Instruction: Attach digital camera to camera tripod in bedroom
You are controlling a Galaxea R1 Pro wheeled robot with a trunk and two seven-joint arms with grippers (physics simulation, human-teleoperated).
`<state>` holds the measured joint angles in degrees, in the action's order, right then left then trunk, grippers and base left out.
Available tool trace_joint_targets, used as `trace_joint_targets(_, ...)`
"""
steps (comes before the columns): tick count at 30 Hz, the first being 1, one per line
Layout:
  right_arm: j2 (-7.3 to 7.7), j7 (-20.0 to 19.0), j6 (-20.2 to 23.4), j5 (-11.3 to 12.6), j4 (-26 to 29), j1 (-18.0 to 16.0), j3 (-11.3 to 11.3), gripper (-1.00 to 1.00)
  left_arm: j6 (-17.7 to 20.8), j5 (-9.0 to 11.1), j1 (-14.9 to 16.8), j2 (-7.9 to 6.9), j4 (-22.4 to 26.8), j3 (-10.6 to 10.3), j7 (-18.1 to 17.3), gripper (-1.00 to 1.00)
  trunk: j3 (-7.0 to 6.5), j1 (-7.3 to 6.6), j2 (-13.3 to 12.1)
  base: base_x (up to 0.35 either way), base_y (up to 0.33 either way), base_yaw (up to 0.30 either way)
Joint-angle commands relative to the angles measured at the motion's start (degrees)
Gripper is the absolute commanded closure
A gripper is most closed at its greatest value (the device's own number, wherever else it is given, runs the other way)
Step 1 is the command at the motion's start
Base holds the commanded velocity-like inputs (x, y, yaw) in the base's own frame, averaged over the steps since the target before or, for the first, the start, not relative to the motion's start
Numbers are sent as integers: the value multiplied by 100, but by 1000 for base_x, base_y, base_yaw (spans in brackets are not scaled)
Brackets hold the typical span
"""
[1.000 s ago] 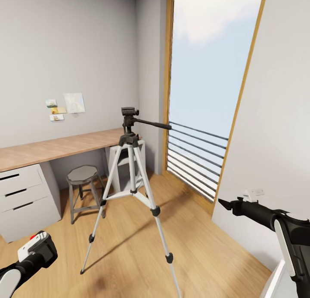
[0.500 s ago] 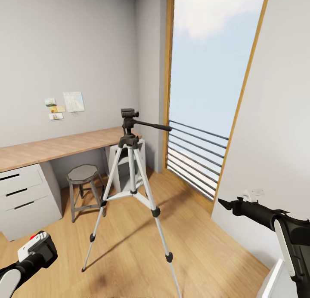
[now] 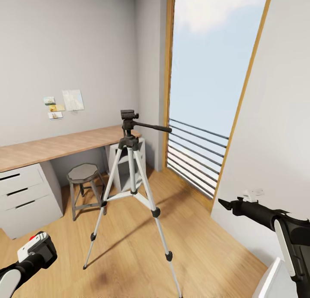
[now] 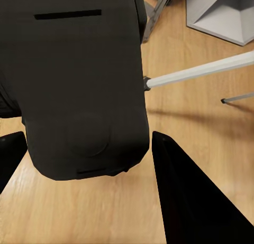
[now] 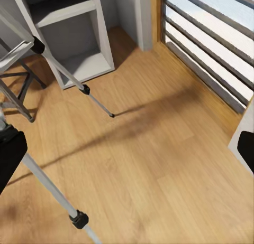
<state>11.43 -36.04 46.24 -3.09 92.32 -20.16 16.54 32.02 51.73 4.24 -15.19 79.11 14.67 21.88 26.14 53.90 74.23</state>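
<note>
Basically we're parked in the bedroom facing the camera tripod (image 3: 131, 184), which stands on the plank floor (image 3: 129, 242) between the wooden desk (image 3: 56, 147) and the tall window (image 3: 211, 83), legs splayed, head bare and pan handle pointing toward the window. So the mount is free and reachable from above. A grey stool (image 3: 83, 187) sits just beside the tripod under the desk, worth avoiding. The left gripper (image 4: 90, 149) is clamped on the digital camera (image 4: 79, 80): in the left wrist view the black body sits between the dark fingers (image 4: 190, 196), held low at the robot's left side, presumably a carry pose. In the head view the camera (image 3: 36, 248) shows as a black lump with a red button, well apart from the tripod head. The right gripper (image 3: 224, 203) is held forward near the wall with nothing in it; its wrist view has a fingertip at each edge, so jaws apart, likely kept free to steady the tripod. My read: transport done, lift-and-seat not yet started. Risk: knocking a leg on approach.
</note>
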Motion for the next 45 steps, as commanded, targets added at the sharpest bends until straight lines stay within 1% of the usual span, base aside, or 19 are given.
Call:
trace_joint_targets(1,0,-43,25,-34,5,-5,7,-100,23,40,4,-1,9,1,50,100,-3,-23,-37,0,0,0)
trace_joint_targets(35,0,-43,25,-34,5,-5,7,-100,5,50,-2,-1,12,-14,24,100,-316,-769,-1401,0,0,0)
trace_joint_targets(39,0,-43,25,-34,5,-5,7,-100,-26,14,-2,-1,10,-29,23,100,-353,-857,-1561,0,0,0)
trace_joint_targets(43,0,-45,25,-34,5,-5,7,-100,-49,-87,-3,-1,9,-37,17,100,-390,-945,-1722,0,0,0)
trace_joint_targets(45,0,-45,25,-34,5,-5,7,-100,-52,-106,-3,-1,9,-38,16,100,-408,-989,-1802,0,0,0)
